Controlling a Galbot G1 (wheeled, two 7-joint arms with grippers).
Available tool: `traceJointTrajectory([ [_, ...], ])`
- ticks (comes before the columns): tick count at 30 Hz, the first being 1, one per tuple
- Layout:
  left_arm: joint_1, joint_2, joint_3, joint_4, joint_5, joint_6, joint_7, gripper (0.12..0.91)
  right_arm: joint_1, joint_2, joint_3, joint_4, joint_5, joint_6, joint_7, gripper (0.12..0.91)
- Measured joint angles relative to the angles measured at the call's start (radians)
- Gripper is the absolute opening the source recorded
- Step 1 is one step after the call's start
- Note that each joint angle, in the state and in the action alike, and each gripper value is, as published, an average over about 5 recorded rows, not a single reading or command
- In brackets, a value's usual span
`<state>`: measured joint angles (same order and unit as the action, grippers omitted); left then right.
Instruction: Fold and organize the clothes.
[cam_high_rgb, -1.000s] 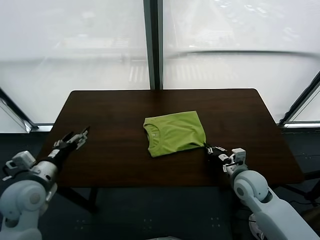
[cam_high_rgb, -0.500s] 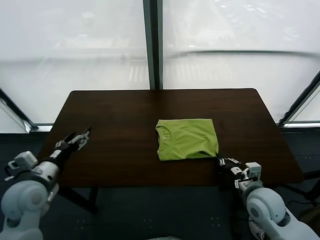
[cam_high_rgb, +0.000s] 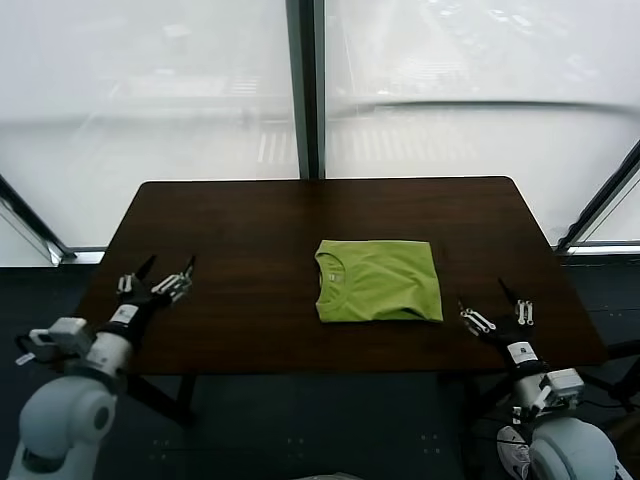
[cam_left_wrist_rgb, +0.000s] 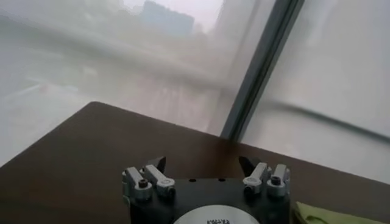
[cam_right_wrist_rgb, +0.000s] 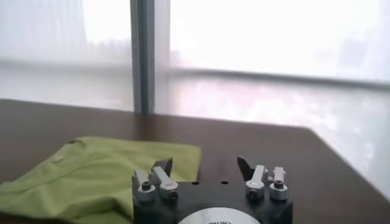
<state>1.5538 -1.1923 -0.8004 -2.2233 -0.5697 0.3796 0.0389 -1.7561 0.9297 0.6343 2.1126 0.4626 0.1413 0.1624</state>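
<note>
Looking at the T-shirt (cam_high_rgb: 379, 281), I see it folded into a neat rectangle mid-bench (cam_high_rgb: 230, 220), likely finished. My right hand (cam_high_rgb: 497, 312) sits just beside it, fingers apart, empty; left hand (cam_high_rgb: 155, 281) waits well apart, fingers spread.

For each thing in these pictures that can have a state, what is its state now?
T-shirt: folded into a flat rectangle, lying on the table, held by nothing.
Left gripper: open, empty, over the table's left edge.
Right gripper: open, empty, right of the T-shirt, apart from it.
</note>
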Motion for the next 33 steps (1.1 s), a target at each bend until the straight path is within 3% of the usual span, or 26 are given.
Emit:
traceJointTrajectory([
  [5, 0.108, 0.044, 0.034, -0.031, 0.096, -0.148, -0.016, 0.907, -0.079, 0.054, 0.055, -0.001, -0.058, 0.167, 0.025, 0.906],
  [8, 0.172, 0.062, 0.046, -0.046, 0.108, -0.186, -0.043, 0.907, -0.135, 0.077, 0.082, 0.009, -0.067, 0.195, 0.039, 0.907],
  [13, 0.263, 0.072, 0.055, -0.075, 0.118, -0.194, -0.074, 0.907, -0.217, 0.097, 0.09, 0.037, -0.077, 0.19, 0.055, 0.907],
  [22, 0.374, 0.069, 0.047, -0.129, 0.122, -0.157, -0.09, 0.907, -0.283, 0.102, 0.068, 0.085, -0.064, 0.118, 0.072, 0.907],
  [33, 0.404, 0.071, 0.028, -0.131, 0.122, -0.161, -0.095, 0.907, -0.298, 0.11, 0.033, 0.115, -0.07, 0.066, 0.074, 0.907],
])
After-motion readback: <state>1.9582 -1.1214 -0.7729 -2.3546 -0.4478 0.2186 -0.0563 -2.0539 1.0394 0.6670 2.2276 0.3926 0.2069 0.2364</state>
